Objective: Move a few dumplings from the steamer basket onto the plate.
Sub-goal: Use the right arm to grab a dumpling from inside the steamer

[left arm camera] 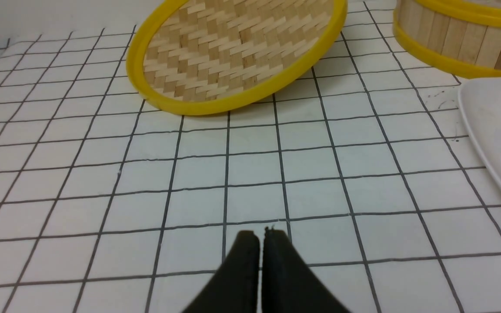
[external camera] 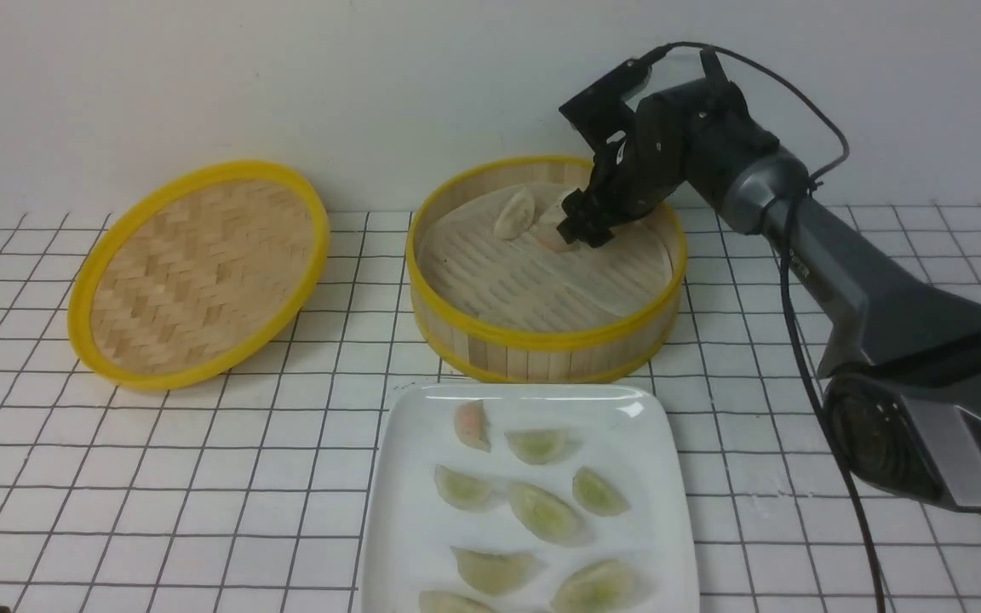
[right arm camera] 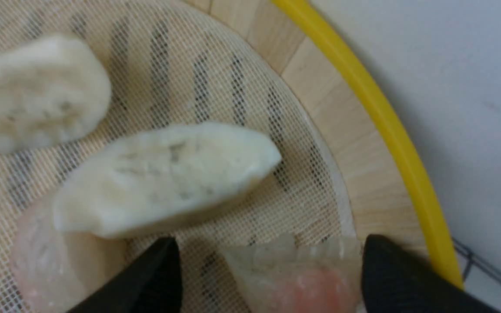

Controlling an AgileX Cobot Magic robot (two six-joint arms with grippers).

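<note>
The steamer basket (external camera: 542, 340) stands behind the white plate (external camera: 405, 528), which holds several green and pink dumplings (external camera: 546, 511). My right gripper (external camera: 580, 232) reaches into the far side of the basket beside a whitish dumpling (external camera: 514, 213). In the right wrist view that gripper (right arm camera: 270, 261) is open, straddling a pink dumpling (right arm camera: 302, 282) that lies on the liner, with a gap on one side. A white dumpling (right arm camera: 163, 178) lies just past the fingertips, and another (right arm camera: 33, 95) farther off. My left gripper (left arm camera: 261, 237) is shut and empty over the tiled table.
The shallow woven lid (external camera: 201, 272) leans at the back left, also seen as the lid (left arm camera: 233, 52) ahead of the left gripper. The basket wall (right arm camera: 381, 130) runs close beside the right fingers. The plate's edge (left arm camera: 498, 139) lies off to one side of the left gripper.
</note>
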